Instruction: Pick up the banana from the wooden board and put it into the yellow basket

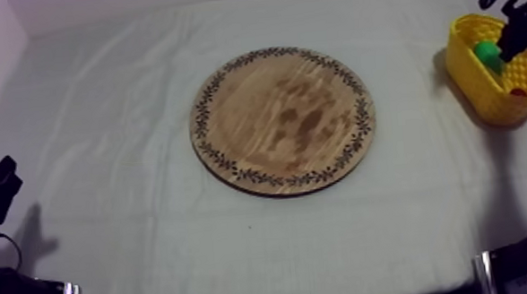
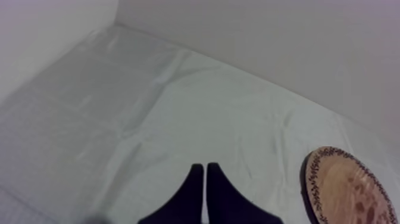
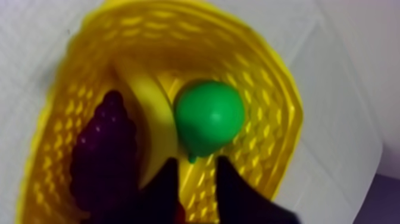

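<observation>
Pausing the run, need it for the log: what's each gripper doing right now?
Left gripper: closed, holding nothing.
Right gripper: open, empty, over the yellow basket.

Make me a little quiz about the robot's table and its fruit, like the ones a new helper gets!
1. True or false: the banana lies in the yellow basket.
2. What colour is the pear? A) green B) red C) blue
3. Fill the gap: the fingers of the left gripper are ___ (open or shut).

Key: 1 true; 2 A; 3 shut.
</observation>
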